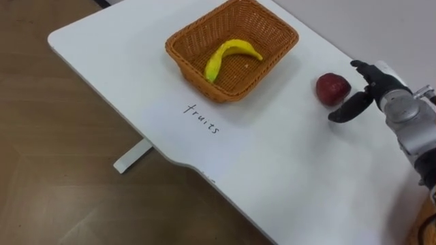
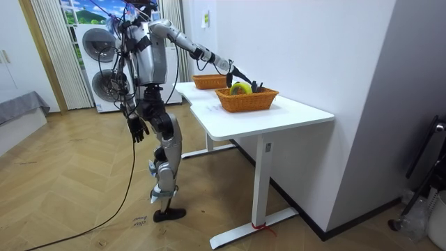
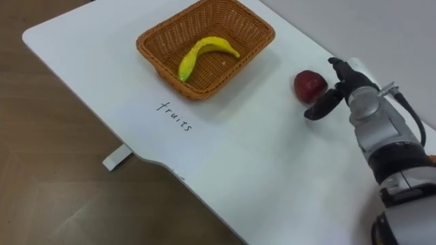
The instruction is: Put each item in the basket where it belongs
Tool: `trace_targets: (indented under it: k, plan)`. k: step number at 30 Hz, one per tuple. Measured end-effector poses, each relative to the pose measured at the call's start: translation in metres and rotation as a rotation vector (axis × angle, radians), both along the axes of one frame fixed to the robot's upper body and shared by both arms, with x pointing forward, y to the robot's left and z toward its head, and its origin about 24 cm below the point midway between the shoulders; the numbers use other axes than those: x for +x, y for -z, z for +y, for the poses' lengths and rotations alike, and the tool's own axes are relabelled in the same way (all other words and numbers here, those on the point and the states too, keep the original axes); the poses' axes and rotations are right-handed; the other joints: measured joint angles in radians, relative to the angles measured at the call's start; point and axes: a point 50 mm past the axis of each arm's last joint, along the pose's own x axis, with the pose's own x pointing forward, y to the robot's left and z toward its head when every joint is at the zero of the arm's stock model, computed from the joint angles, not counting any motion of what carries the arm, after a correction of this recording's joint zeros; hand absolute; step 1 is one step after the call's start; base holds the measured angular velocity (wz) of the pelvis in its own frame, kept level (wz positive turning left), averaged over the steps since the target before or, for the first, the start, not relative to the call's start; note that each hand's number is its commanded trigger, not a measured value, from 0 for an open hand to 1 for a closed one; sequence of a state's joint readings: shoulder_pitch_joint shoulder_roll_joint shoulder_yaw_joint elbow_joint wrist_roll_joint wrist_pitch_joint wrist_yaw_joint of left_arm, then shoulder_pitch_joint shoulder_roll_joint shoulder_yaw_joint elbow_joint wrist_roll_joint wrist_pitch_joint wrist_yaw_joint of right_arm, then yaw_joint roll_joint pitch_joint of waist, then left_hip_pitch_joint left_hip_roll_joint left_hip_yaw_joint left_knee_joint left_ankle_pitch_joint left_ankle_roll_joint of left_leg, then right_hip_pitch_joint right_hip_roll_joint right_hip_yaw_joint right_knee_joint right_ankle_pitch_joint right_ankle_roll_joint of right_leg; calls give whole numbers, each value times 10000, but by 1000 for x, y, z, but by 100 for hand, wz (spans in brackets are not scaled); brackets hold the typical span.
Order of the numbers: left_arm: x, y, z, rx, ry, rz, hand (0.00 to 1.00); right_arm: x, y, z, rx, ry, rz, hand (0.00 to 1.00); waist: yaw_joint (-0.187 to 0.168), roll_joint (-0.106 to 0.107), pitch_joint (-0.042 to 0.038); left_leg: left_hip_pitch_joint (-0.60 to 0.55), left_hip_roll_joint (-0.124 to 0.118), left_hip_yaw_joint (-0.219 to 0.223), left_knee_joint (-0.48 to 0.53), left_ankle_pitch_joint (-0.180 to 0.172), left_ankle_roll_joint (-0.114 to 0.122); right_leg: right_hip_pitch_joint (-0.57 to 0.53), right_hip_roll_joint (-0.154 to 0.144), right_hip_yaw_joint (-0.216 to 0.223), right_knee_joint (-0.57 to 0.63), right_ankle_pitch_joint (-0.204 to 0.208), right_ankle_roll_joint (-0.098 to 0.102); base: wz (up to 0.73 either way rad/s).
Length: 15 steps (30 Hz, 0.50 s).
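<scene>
So the apple is the thing in play right now. It's sitting on the bare surface near the far edge, just beside the right-hand side of the fruit basket, not in it yet.

The right hand is spread wide. The thumb is on the near side of the apple and the fingers are raised off to its right. It looks like it's reaching for the apple, but nothing has closed. I can't tell if anything is actually touching the skin.

The fruit basket is up toward the far-left corner and has 1 banana lying in it. There's a handwritten label on the surface in front of it, which I guess marks what goes in there.

In the room view the robot stands at the long side of the surface with the right arm stretched out over it. The left hand hangs by its side, fingers relaxed and holding nothing. An other basket sits further along the surface, and I can't make out its contents.

My guess at the next step is to close on the apple, then lift it left over the rim. It's round, so a sloppy pinch could send it rolling toward the far edge.
</scene>
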State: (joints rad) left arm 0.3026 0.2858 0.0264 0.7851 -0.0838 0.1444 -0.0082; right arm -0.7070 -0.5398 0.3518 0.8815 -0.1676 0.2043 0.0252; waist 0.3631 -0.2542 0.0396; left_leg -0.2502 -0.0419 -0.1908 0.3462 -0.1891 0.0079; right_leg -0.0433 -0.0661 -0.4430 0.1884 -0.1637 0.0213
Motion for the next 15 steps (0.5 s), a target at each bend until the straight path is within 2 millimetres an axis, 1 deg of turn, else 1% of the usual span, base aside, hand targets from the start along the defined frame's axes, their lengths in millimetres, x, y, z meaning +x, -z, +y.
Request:
trace_targets:
  k: [7, 11, 15]
  plan:
    - [2, -1, 0, 30, 51, -216, 0, 3, -4, 10, -140, -583, -244, 0, 35, 2, 2, 9, -3, -9, -20, 1, 0, -6, -5, -11, -2, 0, 0, 0]
    - [2, 0, -1, -40, 132, -164, 0, 3, 2, 17, -451, -1003, 13, 0, 93, 20, 15, 14, -6, -14, -15, 1, 1, -3, -9, -27, -3, 0, 0, 0]
    - [2, 0, -2, -150, 113, -170, 0, 2, 4, 19, -527, -1117, 163, 0, 298, 27, 21, 7, -11, -39, -20, 1, 0, -3, -10, -51, -3, 0, 1, 1]
